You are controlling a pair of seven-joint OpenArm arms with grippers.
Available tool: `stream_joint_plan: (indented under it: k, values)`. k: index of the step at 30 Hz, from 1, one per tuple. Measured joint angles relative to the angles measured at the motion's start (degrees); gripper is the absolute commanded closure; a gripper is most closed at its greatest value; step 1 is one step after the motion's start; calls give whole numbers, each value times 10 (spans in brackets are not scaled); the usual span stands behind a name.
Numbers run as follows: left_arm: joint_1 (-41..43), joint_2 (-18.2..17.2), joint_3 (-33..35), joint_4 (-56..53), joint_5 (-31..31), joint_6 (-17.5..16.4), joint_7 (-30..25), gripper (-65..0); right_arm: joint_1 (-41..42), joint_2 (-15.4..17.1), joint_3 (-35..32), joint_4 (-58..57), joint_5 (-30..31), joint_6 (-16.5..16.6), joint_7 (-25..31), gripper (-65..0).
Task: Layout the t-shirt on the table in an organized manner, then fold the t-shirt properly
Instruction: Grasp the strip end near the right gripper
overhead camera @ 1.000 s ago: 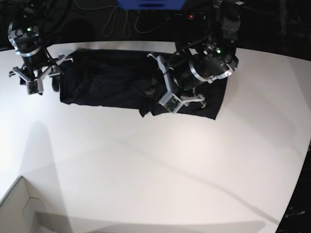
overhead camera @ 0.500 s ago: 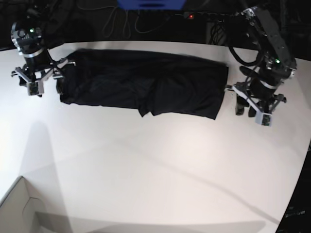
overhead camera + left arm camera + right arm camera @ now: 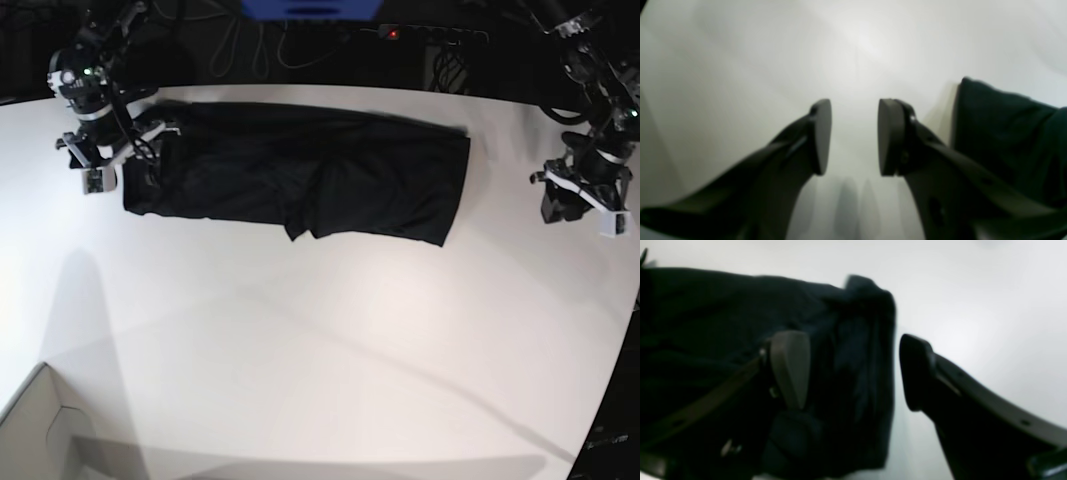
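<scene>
The t-shirt [image 3: 300, 185] lies toward the far edge of the bench [image 3: 330, 350] as 1 long dark band, seemingly already folded lengthwise; judging by this, cross folds into a compact packet remain. The right hand [image 3: 112, 165], fingers wide apart and empty, hovers over the band's end. The left hand [image 3: 580, 205] sits well off the other end, fingers parted around nothing. Black fabric hides layers and sleeves, both wrist views are blurred, and a box corner [image 3: 40, 425] is cut off.
</scene>
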Motion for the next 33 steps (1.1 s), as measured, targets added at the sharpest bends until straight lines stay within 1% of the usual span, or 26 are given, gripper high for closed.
stream_joint_plan:
  k: [6, 9, 11, 14, 16, 19, 22, 30, 33]
  values:
    - [3, 1, -1, 0, 0, 0, -1, -231, 4, 3, -9, 31, 2, 0, 6, -429]
    - [3, 2, 1, 0, 0, 0, 0, -231, 2, 3, -31, 24, 1, 0, 3, -429]
    - [3, 2, 1, 0, 0, 0, -1, -231, 10, 0, -34, 2, 4, 0, 9, -429]
    - [3, 2, 1, 0, 1, 0, 0, -231, 29, 1, -28, -37, -3, 0, 0, -429]
    - [3, 2, 1, 0, 0, 0, 0, -231, 31, 2, -25, -50, 0, 0, 7, -429]
    - [3, 2, 0, 0, 1, 0, 0, -231, 31, 21, -26, -77, -2, 0, 4, -429]
    - [3, 2, -2, 0, 1, 0, -5, -231, 24, 30, -24, -84, -2, 0, 5, -429]
    - [3, 2, 0, 0, 1, 0, -4, -231, 11, 24, 14, -85, 0, 0, 5, -429]
    - [2, 3, 1, 0, 1, 0, -4, -231, 13, 28, 24, -85, 0, 0, 5, -429]
